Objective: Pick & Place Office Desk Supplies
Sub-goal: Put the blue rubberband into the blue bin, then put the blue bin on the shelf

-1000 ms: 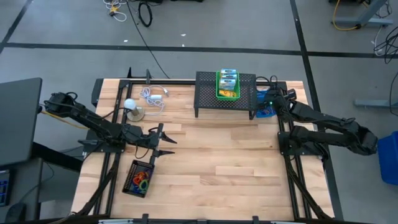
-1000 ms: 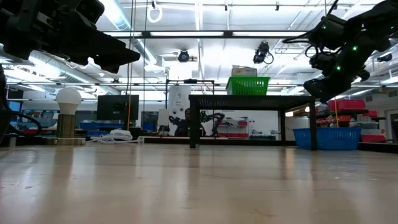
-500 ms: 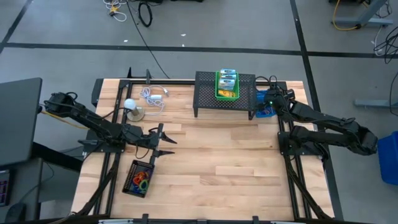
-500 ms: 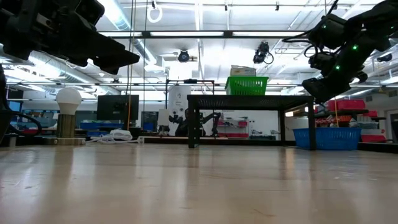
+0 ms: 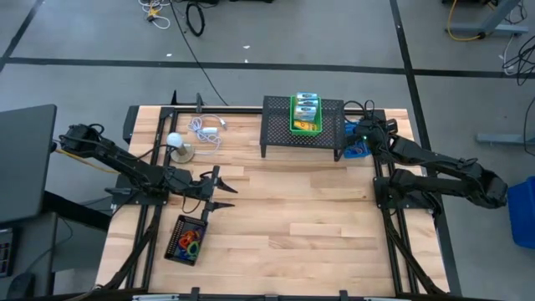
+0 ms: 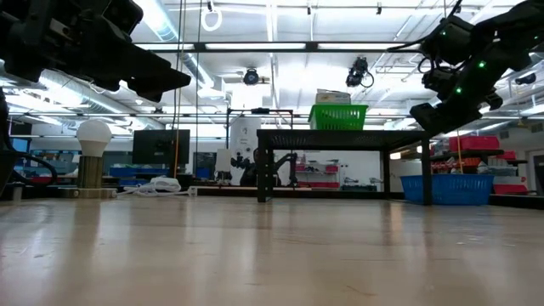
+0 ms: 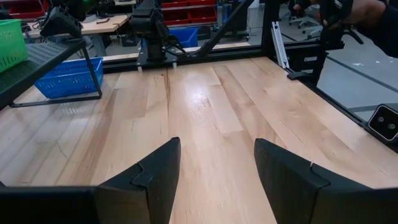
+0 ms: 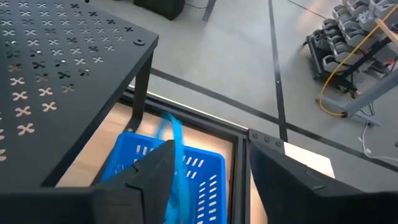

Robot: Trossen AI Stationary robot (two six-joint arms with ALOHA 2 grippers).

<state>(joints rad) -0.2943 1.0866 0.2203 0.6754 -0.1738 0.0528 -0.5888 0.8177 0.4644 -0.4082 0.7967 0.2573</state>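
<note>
Though blue basket point(image 8: 168, 171) partly hidden, right tool point(image 8: 208, 165) released above; left tool point(image 7: 214, 165) released.

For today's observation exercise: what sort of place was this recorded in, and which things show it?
Most likely a robotics lab or workshop. A wooden table in a metal frame carries two robot arms, cables trail across a taped concrete floor, and the low view shows workbenches, red storage bins and ceiling strip lights behind.

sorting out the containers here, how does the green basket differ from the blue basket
The green basket sits on top of the black perforated shelf; the blue basket sits lower, on the table beside it. The green basket holds mostly blue-and-white boxes; the blue basket holds something thin and blue. The right gripper hangs over the blue one only. Both are slotted plastic.
</note>
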